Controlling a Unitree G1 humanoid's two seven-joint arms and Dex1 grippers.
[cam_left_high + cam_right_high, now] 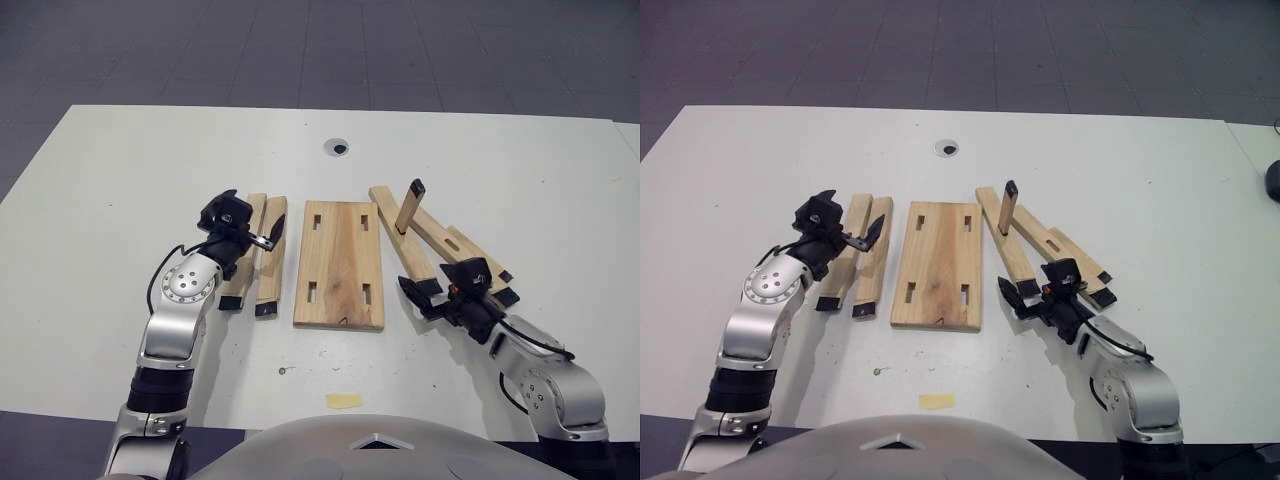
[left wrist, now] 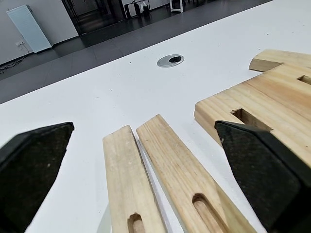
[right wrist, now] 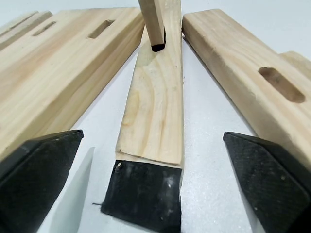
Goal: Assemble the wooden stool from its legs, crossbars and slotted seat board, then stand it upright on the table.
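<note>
The board lies flat mid-table. Two legs rest side by side just to its left, black tips toward the robot. On its right, an angled leg has a crossbar standing in its slot, and more legs lie just beyond. The left gripper is spread wide over the left pair, gripping nothing. The right gripper, also wide open and empty, straddles the angled leg's black tip. A hole sits farther back.

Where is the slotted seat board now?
In the left eye view, the seat board lies flat centrally, between the left pair of legs and the right legs.
</note>
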